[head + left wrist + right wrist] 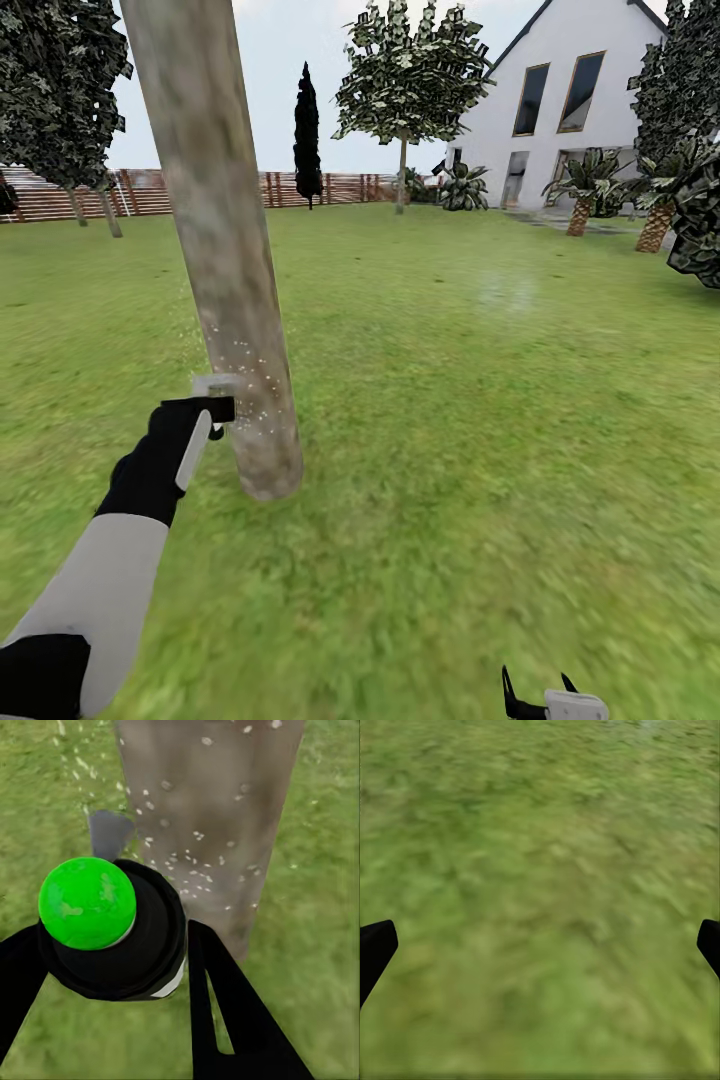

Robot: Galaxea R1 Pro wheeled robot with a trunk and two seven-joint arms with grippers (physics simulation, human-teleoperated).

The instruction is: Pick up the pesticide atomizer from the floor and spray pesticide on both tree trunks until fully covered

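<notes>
atomizer (112, 930): black body, green cap | left tool (105, 967) clamped on it | right tool (540, 945) apart

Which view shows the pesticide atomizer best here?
The left wrist view: the pesticide atomizer sits close up, green cap and black body gripped between the left hand fingers, aimed at the tree trunk. The head view shows it small and pale at the trunk. The right wrist view shows grass.
</notes>
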